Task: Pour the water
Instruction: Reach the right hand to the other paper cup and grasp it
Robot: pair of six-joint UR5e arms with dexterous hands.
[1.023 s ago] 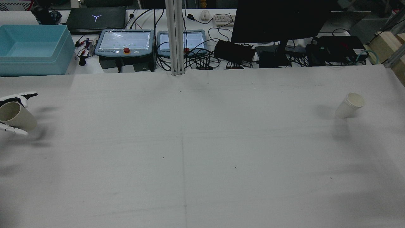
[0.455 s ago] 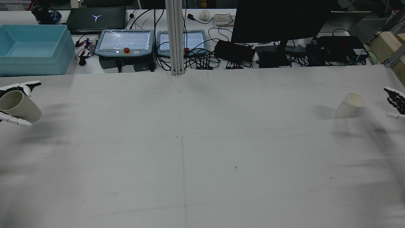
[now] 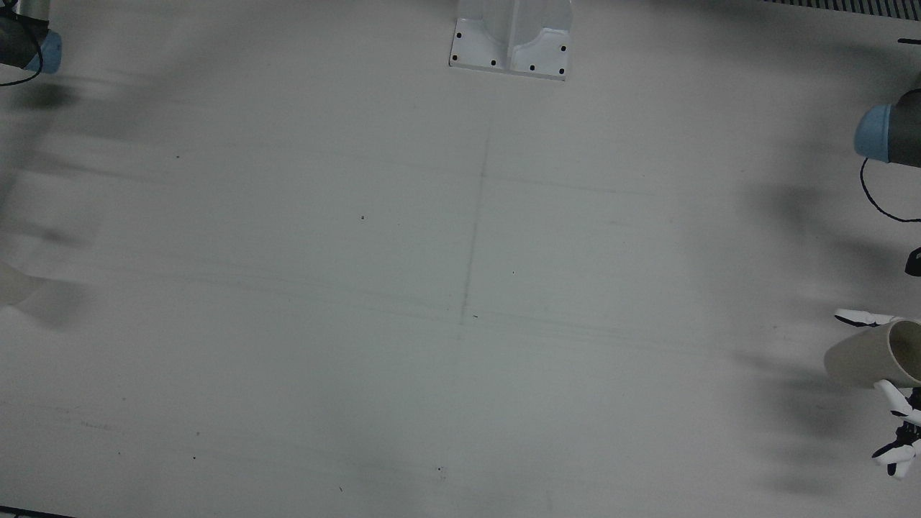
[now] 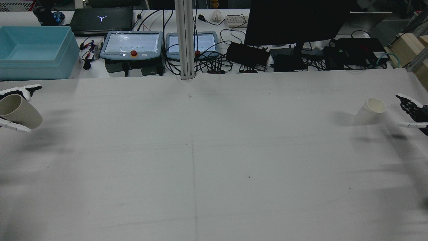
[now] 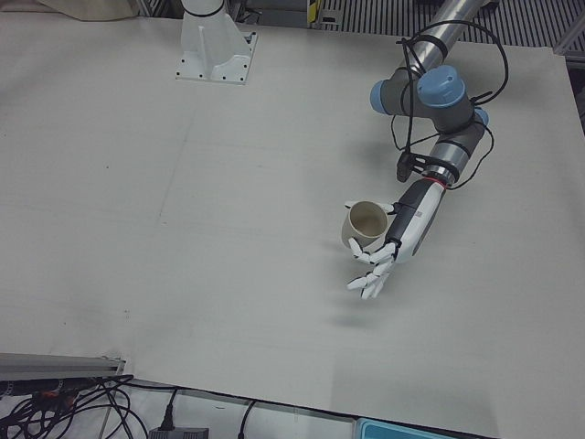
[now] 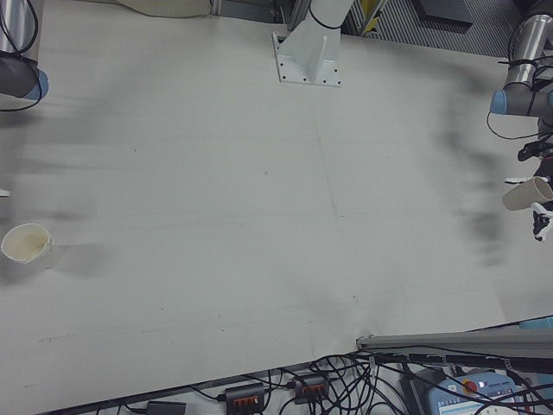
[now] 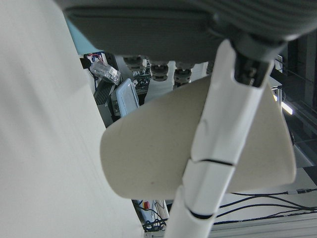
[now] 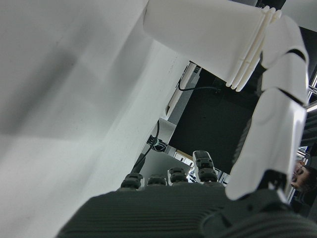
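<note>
**One cup up, one cup waiting**

The left hand holds the tan cup in the air at 9 o'clock. The right hand, fingers spread, is beside the white cup at 3 o'clock. No pouring yet.

Robotics lab: teach pendants, monitor, cables.
</note>
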